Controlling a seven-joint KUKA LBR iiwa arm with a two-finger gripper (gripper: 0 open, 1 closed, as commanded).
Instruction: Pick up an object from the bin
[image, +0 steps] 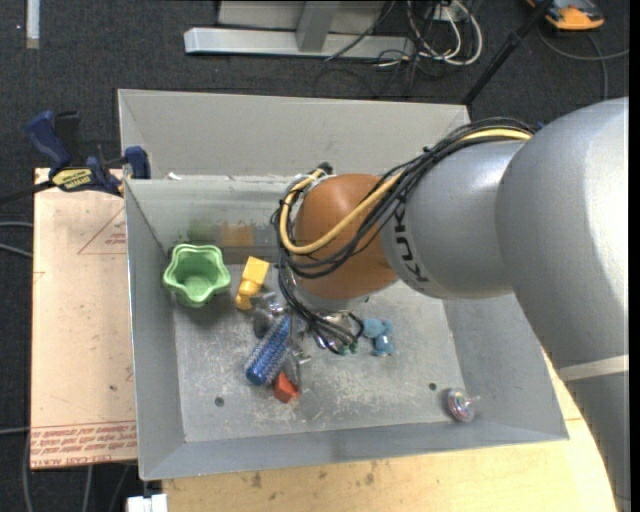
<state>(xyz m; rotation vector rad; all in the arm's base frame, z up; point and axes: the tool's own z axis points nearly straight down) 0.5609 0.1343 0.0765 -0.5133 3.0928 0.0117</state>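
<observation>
the orange wrist cover (340, 240) and its cables (318, 322) hide the middle of the bin (152, 340), and the upper end of the blue ridged block (268, 358) runs under them. the grey arm (540, 220) is cut off at the right edge. the small round thing (460, 406) near the front right corner is too small to identify.

Bright, even light falls from above. The arm (560, 200) gleams softly at 3 o'clock, shading the bin (350, 410) at its middle.

Cup (196, 273) left of block (252, 280); brush (269, 352) before block.
</observation>
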